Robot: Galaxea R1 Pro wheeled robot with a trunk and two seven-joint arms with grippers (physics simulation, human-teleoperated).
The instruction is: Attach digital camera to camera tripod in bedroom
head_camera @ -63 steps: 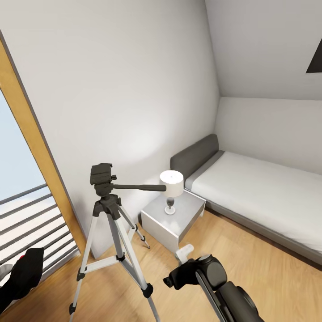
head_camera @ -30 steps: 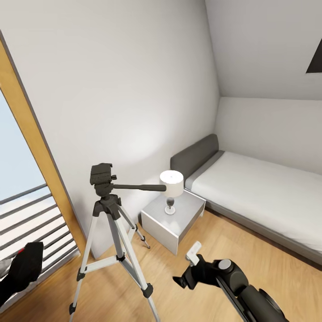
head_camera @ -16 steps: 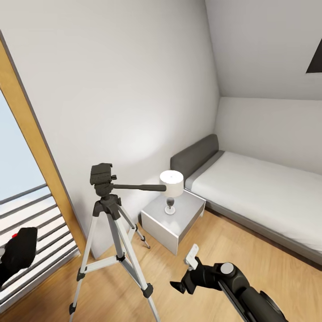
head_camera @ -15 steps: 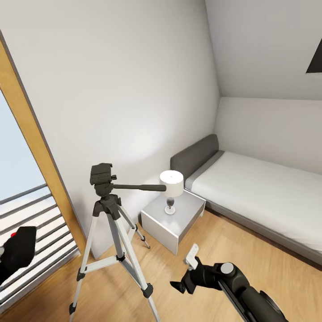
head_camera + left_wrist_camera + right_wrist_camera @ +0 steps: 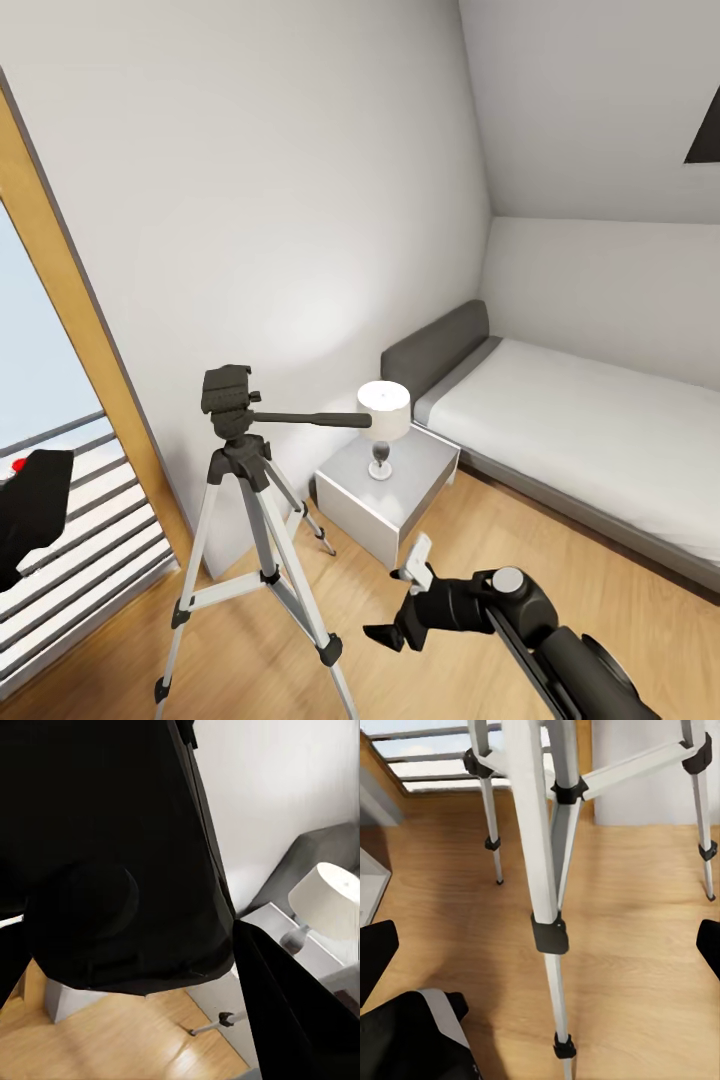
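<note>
The camera tripod (image 5: 243,470) stands on the wooden floor left of centre. Its silver legs are spread, and its black head (image 5: 228,392) is bare, with the pan handle (image 5: 310,419) pointing right. The digital camera (image 5: 33,505) hangs at the far left, below the height of the tripod head, red button (image 5: 18,465) up. In the left wrist view its black body (image 5: 112,870) sits between my left gripper's fingers (image 5: 289,1012), which are shut on it. My right gripper (image 5: 400,598) is open and low, right of the tripod. The tripod legs (image 5: 544,862) are close in front of it.
A grey bedside table (image 5: 385,495) with a white lamp (image 5: 384,412) stands just right of the tripod, and the grey-framed bed (image 5: 590,440) lies beyond it. A wood-framed window (image 5: 60,290) with horizontal rails is on the left. Open wooden floor (image 5: 620,610) lies at the front right.
The digital camera has risen along the left edge, and its red button now shows. My right gripper has turned and shifted slightly left towards the tripod legs.
</note>
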